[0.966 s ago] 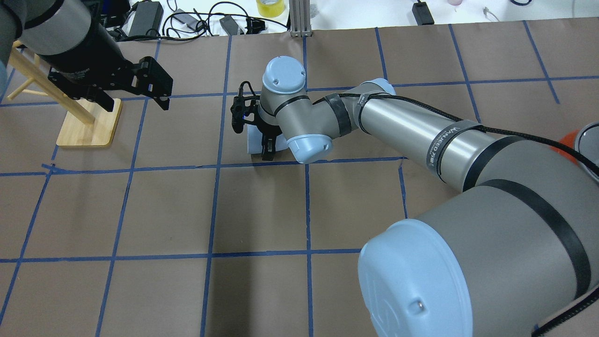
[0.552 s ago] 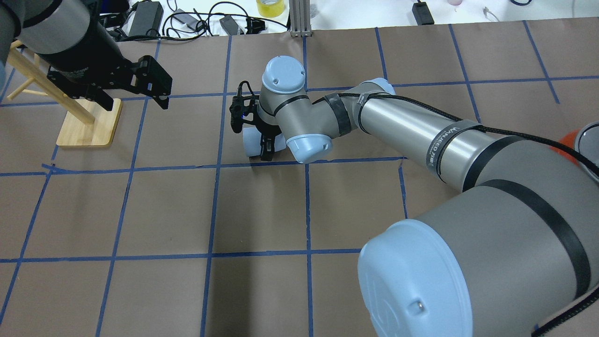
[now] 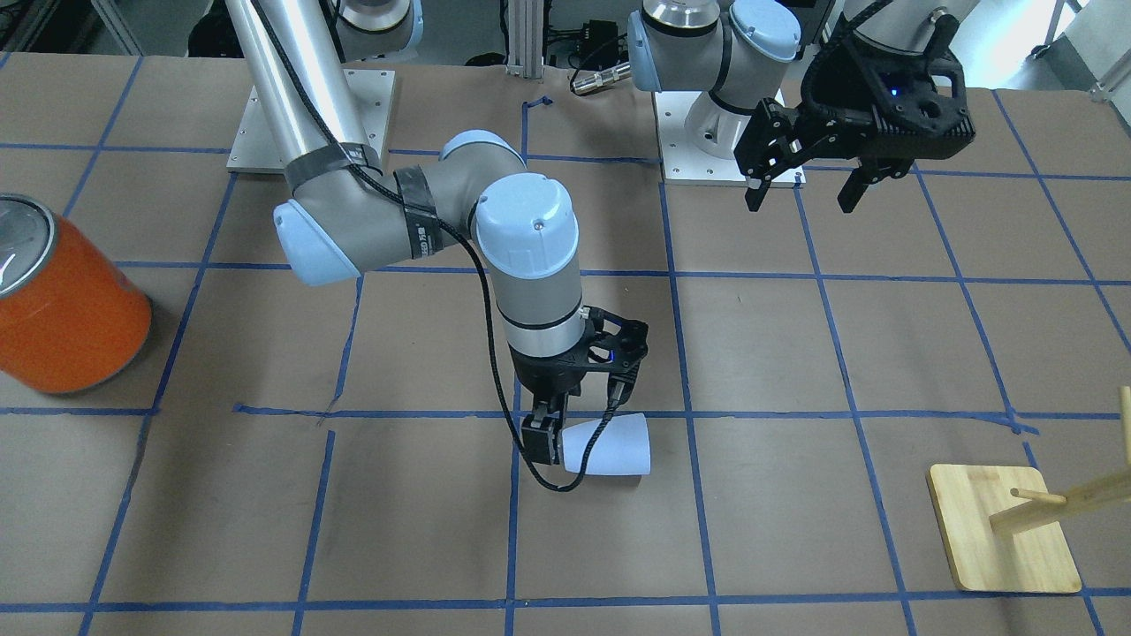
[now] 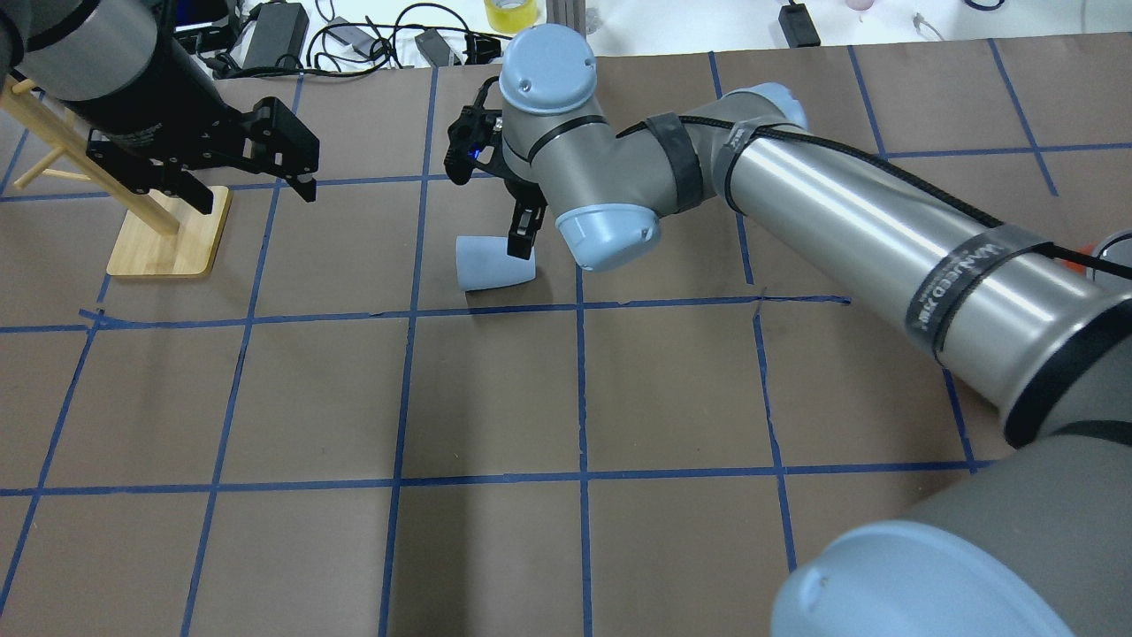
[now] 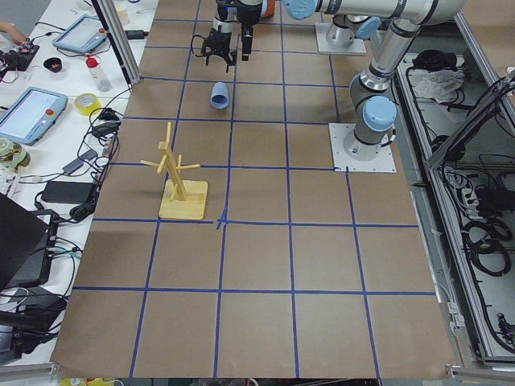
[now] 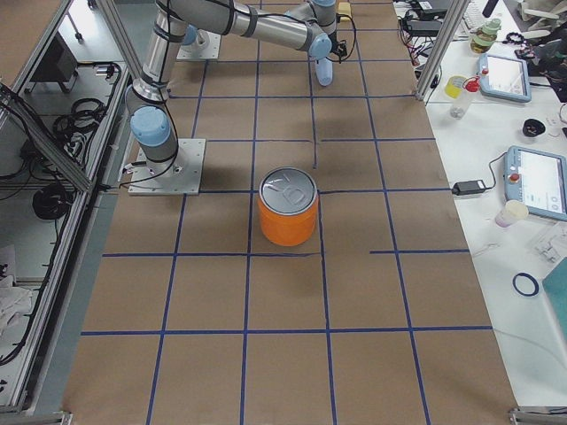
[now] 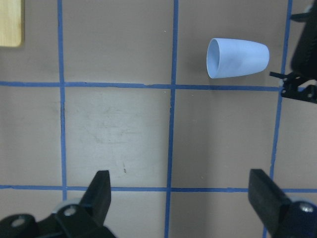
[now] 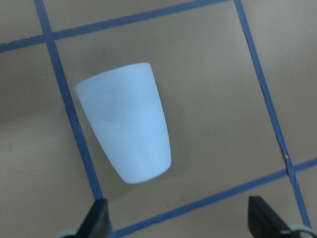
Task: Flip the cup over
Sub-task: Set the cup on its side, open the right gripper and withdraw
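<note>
Lying on its side on brown paper surface [image 4: 495,398]: small pale blue plastic cup [image 4: 491,263] | right gripper [image 8: 182,224] above narrow end, fingers spread, holding nothing | left gripper [image 7: 182,191] well apart, fingers spread | black arm strap [image 4: 959,285] lettering unreadable

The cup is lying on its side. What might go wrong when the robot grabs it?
The cup is round and lies on its side, so a nudge from the right gripper might roll it away. The open gripper hangs by the cup's narrow end; squeezing that smooth taper might pop it out.
</note>
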Controlling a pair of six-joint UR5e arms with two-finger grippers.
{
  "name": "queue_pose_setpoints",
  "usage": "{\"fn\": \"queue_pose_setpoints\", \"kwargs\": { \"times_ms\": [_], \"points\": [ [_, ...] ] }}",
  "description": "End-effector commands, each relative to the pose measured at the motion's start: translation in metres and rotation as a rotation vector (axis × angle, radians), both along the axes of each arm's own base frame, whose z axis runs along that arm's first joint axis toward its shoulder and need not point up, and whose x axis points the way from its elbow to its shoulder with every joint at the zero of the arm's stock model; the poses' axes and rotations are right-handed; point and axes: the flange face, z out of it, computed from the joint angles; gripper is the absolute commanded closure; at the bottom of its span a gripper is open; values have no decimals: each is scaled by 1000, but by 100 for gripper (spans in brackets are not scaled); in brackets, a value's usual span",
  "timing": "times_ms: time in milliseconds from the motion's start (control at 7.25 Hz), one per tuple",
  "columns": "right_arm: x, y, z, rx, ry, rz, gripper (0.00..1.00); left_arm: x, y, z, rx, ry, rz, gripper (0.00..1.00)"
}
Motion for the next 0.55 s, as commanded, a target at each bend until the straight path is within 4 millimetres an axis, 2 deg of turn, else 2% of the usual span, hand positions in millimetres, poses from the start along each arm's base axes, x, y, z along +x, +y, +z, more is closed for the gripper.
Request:
{"fn": "queue_pose_setpoints", "kwargs": {
  "times_ms": [0,138,276,414],
  "points": [
    [-101,-7,44,98,18,-378,0,-1,-6,-18,40,57,57,0],
    [-161,-6,59,111,21,-476,0,4,-13,-30,63,105,68,0],
    [-211,1,65,127,16,-590,0,6,-24,-45,90,159,71,0],
    [-226,20,77,143,16,-695,0,3,-36,-63,114,229,49,0]
  ]
}}
